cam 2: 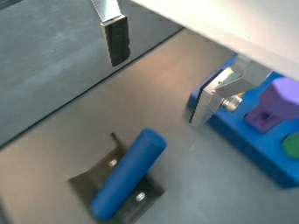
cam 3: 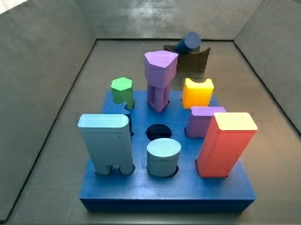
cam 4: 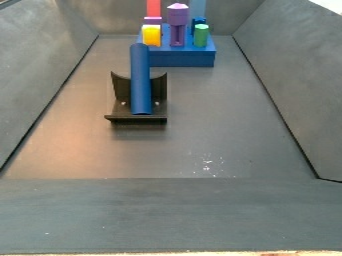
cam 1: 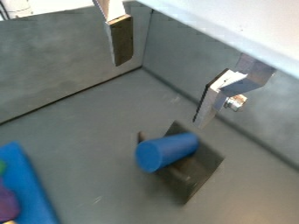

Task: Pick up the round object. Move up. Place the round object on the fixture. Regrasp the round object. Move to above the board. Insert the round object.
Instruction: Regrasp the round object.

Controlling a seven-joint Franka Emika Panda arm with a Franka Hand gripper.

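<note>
Grey bin walls are enclosing the floor where the round object is lying propped on the fixture, at 6 o'clock of the board. Above it the gripper is hanging spread wide, empty. An off-centre regrasp is risking rolling the round object off its notch.
</note>
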